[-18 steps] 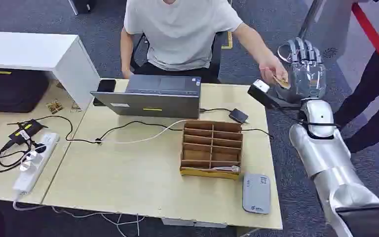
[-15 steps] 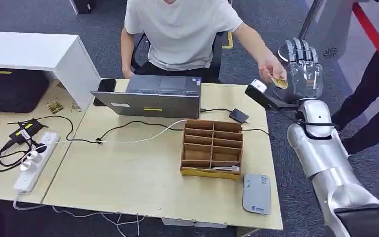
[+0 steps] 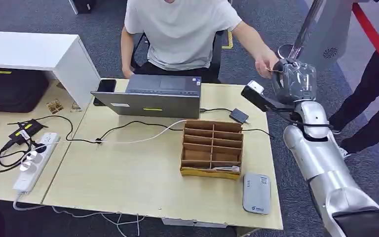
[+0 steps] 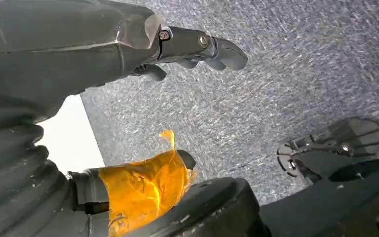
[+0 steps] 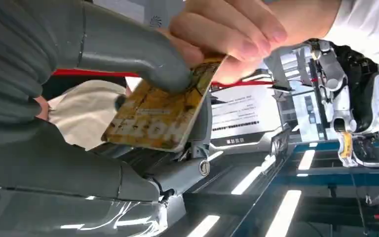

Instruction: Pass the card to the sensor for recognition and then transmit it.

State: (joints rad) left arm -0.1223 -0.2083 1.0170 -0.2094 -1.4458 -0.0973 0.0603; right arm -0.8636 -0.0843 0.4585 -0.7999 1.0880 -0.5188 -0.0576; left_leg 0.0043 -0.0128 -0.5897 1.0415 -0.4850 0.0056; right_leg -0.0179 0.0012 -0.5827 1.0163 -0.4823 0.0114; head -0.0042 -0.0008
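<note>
A yellow card (image 5: 160, 114) sits between my right hand's thumb and fingers, while a person's hand (image 5: 227, 29) still pinches its far edge. In the head view my right hand (image 3: 293, 80) is raised beyond the table's far right corner, fingers curled, meeting the seated person's hand (image 3: 265, 63). A flat grey sensor (image 3: 256, 193) lies on the table's (image 3: 128, 182) front right corner, well below that hand. My left hand (image 4: 103, 54) hangs over grey carpet, fingers apart, holding nothing.
A laptop (image 3: 150, 96) stands at the table's back. A brown compartment box (image 3: 211, 148) sits just behind the sensor. Cables and a power strip (image 3: 32, 163) lie at the left. Another person (image 3: 375, 84) stands to the right of my arm.
My right hand's fingers, upright and spread before, have curled down around the card. The person's hand has stayed at the card.
</note>
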